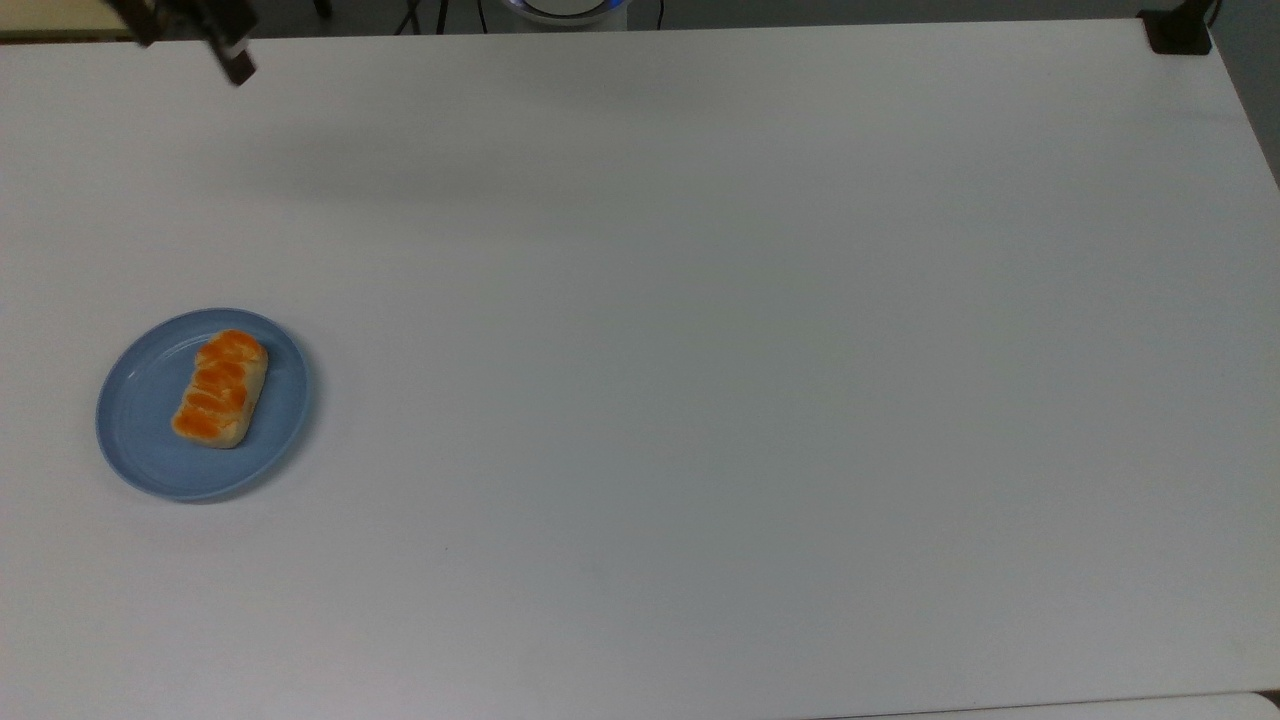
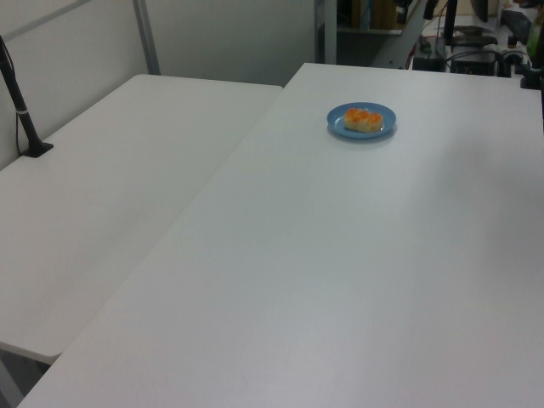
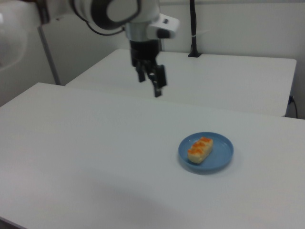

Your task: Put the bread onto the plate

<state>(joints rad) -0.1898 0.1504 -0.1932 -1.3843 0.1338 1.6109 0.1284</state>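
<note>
The bread (image 1: 220, 388), a pale roll with orange-brown glazed segments, lies flat on the round light-blue plate (image 1: 140, 430) near the top view's left edge. Both appear again in the left view, bread (image 2: 364, 120) on plate (image 2: 340, 126), and in the right view, bread (image 3: 199, 149) on plate (image 3: 221, 152). My gripper (image 1: 190, 48) hangs at the top view's upper left corner, well clear of the plate. In the right view the gripper (image 3: 149, 86) is high above the table, open, with nothing between its fingers.
A black camera post (image 1: 1178, 35) is clamped at the top view's upper right table corner. A second white table (image 2: 102, 187) adjoins in the left view, carrying a black pole (image 2: 21, 110). The robot base (image 1: 560, 8) sits at the far edge.
</note>
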